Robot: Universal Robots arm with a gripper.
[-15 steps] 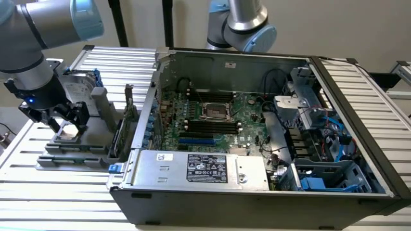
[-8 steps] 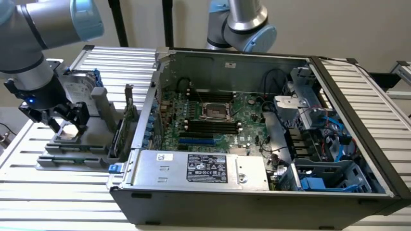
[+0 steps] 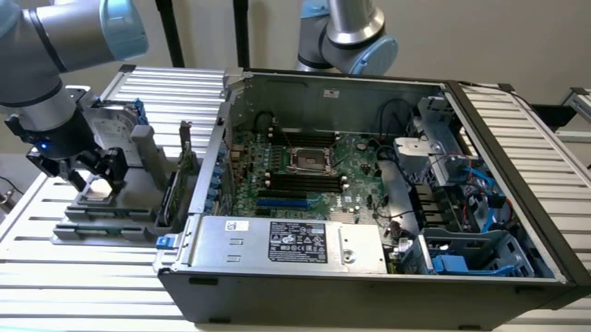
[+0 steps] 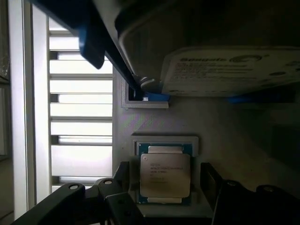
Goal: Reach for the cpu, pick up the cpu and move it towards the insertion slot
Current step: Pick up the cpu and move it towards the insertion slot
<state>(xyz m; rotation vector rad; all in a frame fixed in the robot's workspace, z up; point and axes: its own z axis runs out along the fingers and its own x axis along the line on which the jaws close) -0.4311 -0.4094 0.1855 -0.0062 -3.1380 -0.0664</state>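
gripper [image 3: 95, 181]: open. The fingers [image 4: 211, 183] straddle the cpu [image 3: 97, 188] with a gap on each side, so nothing is gripped.
cpu: lies flat in a recess of the grey holder [image 3: 102, 225], at the exterior view's left, outside the case.
risk, grasp: the recess rim sits close around the chip. Closing off-centre would likely catch the rim or tip the chip.
risk, neighbour: the hard drive [image 3: 115, 128] stands upright just far of the cpu, near the wrist. A skewed lift could knock it.
room, left: open above the holder, slatted tabletop [image 3: 93, 290] around it.
edge: the case wall [image 3: 237, 104] stands between the holder and the board. A low carry to the right would hit it.
insertion slot [image 3: 309, 160]: well right of the cpu, inside the case, nothing over it. The memory slots [image 3: 300, 181] lie just near of it.
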